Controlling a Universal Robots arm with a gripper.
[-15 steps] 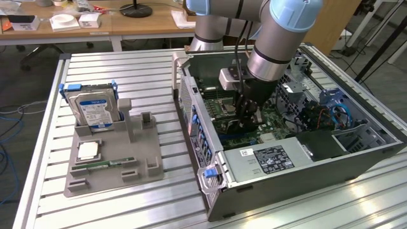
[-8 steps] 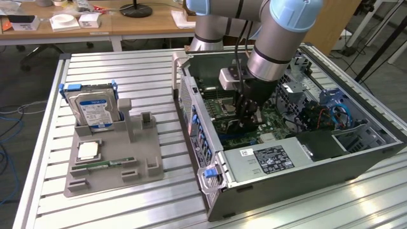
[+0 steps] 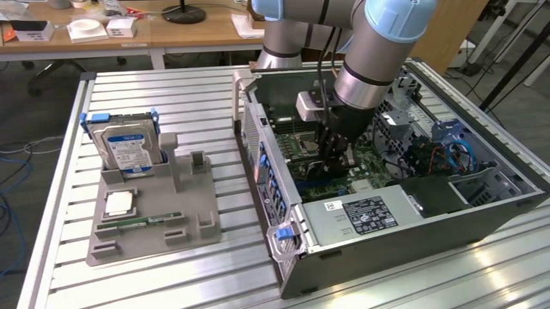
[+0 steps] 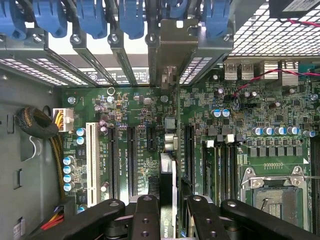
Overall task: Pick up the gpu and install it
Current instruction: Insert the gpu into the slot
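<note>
Pickup was behind me, I judged: my gripper [image 4: 167,212] was pinching the gpu [image 4: 167,165] edge-on between its fingers [image 4: 146,216], down inside the open computer case [image 3: 481,222]. The card hung upright over the motherboard [image 4: 240,115], its silver bracket up against the rear slot openings and roughly in line with a black expansion slot [image 4: 188,150]. I could not tell whether its edge had entered the slot, so seating remained unfinished. On the grey parts tray [image 3: 193,222] the hard drive [image 3: 127,149] sat untouched.

Nothing reads clearly: the power supply [image 3: 365,215] label's print, the hard drive [image 3: 129,151] label and a partial white logo on the gpu [image 4: 167,197] edge stay illegible.
</note>
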